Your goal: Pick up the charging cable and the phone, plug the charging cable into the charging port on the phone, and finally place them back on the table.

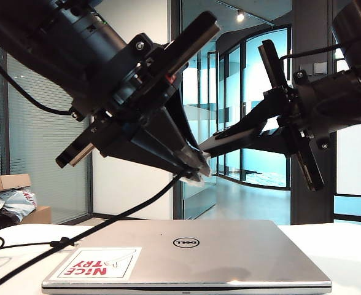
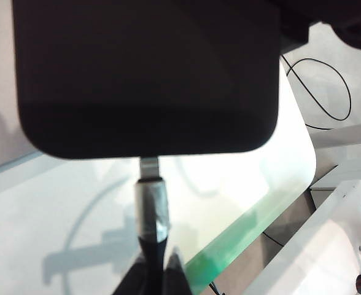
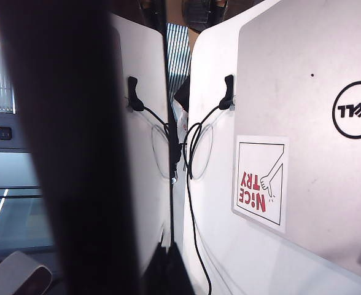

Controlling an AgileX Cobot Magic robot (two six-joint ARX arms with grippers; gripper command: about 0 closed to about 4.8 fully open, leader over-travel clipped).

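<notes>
1. Both arms are raised above the silver laptop (image 1: 190, 258), which lies closed on the table (image 1: 346, 246).
2. Left gripper (image 1: 200, 167): jaws pressed together on the charging cable (image 1: 116, 216), pinching it just behind the plug. In the left wrist view the plug tip (image 2: 150, 167) meets the bottom edge of the phone (image 2: 147, 74). Whether it is fully seated cannot be told.
3. Right gripper (image 1: 220, 142): its fingers reach toward the left gripper and clamp the phone, which shows in the right wrist view as a dark slab seen edge-on (image 3: 76, 147). The contact points themselves are not visible.
4. The cable trails down from the plug to the table at the left, with a black tie-strap (image 1: 62, 243) on it.
5. Handling judgement, cable: light and limp. It gives no support away from the plug, so the hold belongs right behind the connector. The tip looks slender and would likely bend under sideways load.
6. Handling judgement, phone: rigid and flat, with a smooth and probably slippery matte shell. Gripping across the long edges, clear of the port end, seems soundest.
7. Risk: the trailing cord may drag on the joint when both items are lowered.
</notes>
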